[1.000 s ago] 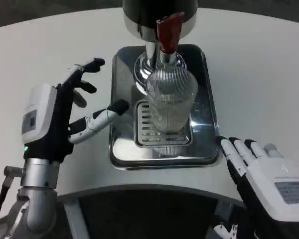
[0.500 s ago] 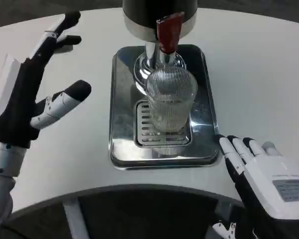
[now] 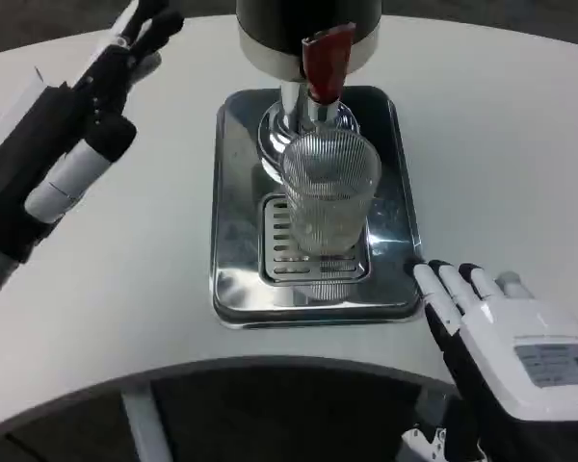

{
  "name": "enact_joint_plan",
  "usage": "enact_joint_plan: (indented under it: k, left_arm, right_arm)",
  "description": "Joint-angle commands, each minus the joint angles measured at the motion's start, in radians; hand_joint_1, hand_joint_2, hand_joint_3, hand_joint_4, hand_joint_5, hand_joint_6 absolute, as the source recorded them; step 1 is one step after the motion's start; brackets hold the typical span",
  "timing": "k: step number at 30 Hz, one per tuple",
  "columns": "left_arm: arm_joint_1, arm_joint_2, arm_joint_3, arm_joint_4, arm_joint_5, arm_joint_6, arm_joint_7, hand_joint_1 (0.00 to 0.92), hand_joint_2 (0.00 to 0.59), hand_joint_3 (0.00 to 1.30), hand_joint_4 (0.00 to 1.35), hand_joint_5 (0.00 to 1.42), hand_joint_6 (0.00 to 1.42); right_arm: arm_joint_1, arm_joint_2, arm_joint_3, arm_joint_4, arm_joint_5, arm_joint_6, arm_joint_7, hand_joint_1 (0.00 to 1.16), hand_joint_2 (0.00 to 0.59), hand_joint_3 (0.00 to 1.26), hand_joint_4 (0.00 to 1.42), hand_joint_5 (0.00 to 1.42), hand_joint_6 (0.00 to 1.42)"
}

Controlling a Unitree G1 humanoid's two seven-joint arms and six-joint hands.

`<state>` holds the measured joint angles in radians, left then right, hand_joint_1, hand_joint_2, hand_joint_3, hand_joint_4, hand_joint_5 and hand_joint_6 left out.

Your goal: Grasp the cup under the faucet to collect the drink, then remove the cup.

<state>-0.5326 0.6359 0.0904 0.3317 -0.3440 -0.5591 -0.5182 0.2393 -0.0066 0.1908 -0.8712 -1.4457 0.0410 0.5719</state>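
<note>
White and round-edged, the table point(image 3: 520, 144) carries a polished steel drip tray point(image 3: 233, 192) set toward its far middle, with a dispenser point(image 3: 308, 29) rising from the tray's far end and a red tap lever point(image 3: 326, 64) jutting forward. Directly below that faucet stands the cup point(image 3: 331, 192), a clear ribbed glass, upright on the slotted grate point(image 3: 281, 245) in the tray's near half.

Near the table's front edge, just off the tray's near right corner, the right hand point(image 3: 506, 332) hovers above the table with its fingers stretched forward and slightly apart, holding nothing. Over the far left part of the table the left hand point(image 3: 72, 144) is raised high, well apart from the tray, fingers extended and empty.

By the look of it the cup is rigid and fairly light while empty, but breakable, and the ribbing should give some bite against a smooth wall that could turn slippery if wet. I'd judge the best hold to be around the middle of its side, below the rim and clear of the lever, kept upright so nothing spills.
</note>
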Motion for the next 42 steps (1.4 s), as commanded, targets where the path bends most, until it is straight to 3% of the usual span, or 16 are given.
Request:
enact_joint_plan:
  k: [1,9,14,30,42]
  left_arm:
    - [-0.037,0.045,0.027,-0.077,-0.078,0.139,-0.141,0.0,0.05,0.0,0.0,0.0,0.0]
    - [-0.136,0.047,0.059,-0.159,-0.233,0.428,-0.337,0.0,0.044,0.0,0.0,0.0,0.0]
    - [-0.204,0.021,0.08,-0.141,-0.268,0.508,-0.4,0.0,0.045,0.0,0.0,0.0,0.0]
    - [-0.413,-0.063,0.059,0.119,-0.21,0.579,-0.57,0.0,0.046,0.0,0.0,0.0,0.0]
    - [-0.525,-0.139,0.042,0.284,-0.141,0.53,-0.624,0.0,0.046,0.0,0.0,0.0,0.0]
  right_arm:
    - [0.004,0.015,0.019,0.003,-0.015,0.007,0.006,0.78,0.3,0.0,0.0,0.0,0.0]
    - [0.006,0.03,0.039,0.004,-0.038,0.01,0.002,0.78,0.3,0.0,0.0,0.0,0.0]
    - [0.015,0.038,0.044,-0.003,-0.049,0.009,0.003,0.78,0.3,0.0,0.0,0.0,0.0]
    - [0.054,0.048,0.049,-0.026,-0.057,0.012,-0.011,0.78,0.3,0.0,0.0,0.0,0.0]
    - [0.069,0.059,0.054,-0.034,-0.068,0.009,-0.017,0.78,0.3,0.0,0.0,0.0,0.0]
